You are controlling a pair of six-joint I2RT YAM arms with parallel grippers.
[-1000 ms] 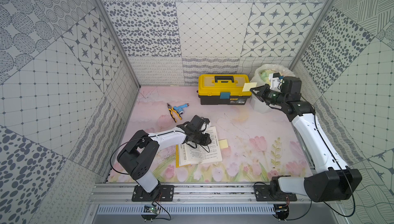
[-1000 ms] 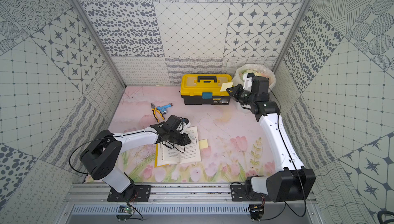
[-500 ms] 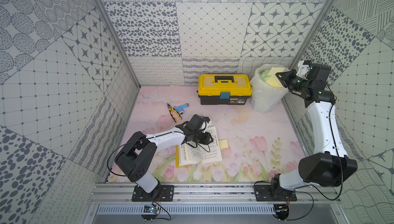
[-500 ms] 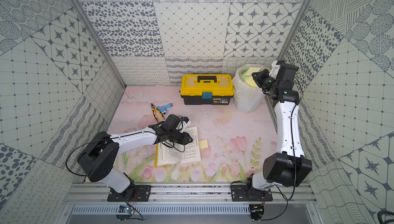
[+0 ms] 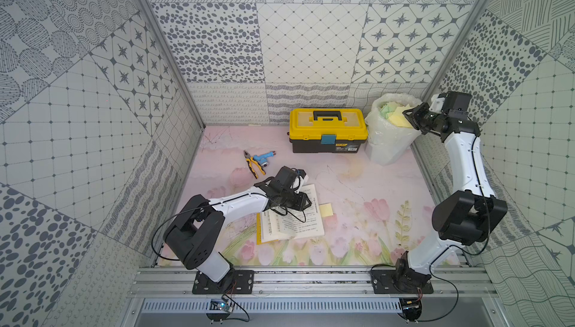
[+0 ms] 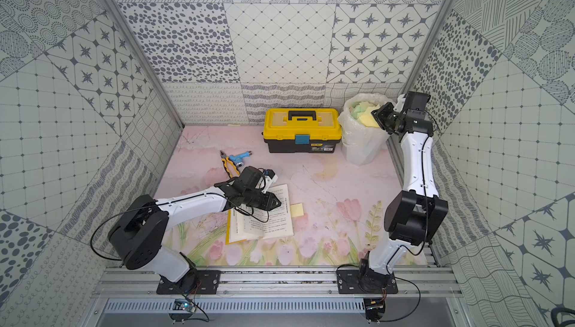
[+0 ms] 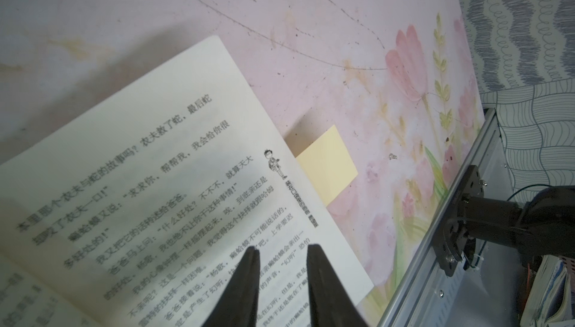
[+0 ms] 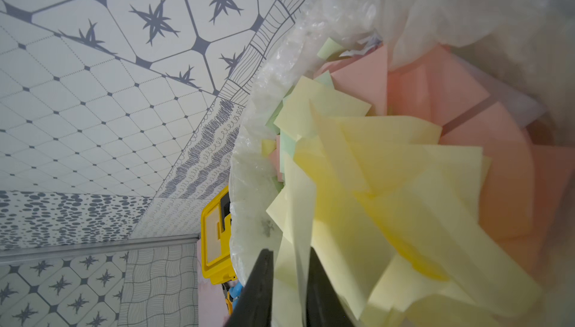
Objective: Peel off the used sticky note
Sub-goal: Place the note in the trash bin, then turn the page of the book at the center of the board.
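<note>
The right claw [image 8: 289, 252] reaches over the rim of the bag-lined bin [image 5: 385, 142]. Its jaws stand a narrow gap apart with the peeled sticky note [image 8: 298, 204] edge-on between them, right above the discarded notes [image 8: 389, 142] in yellow, pink and green, so letting go should drop it in. The left claw [image 7: 281, 255], narrowly parted and empty, hovers over the open book [image 7: 155, 170] on the bench [image 7: 311, 30] — a second yellow note [image 7: 326, 162] juts from under the page edge, just beyond its tips.
</note>
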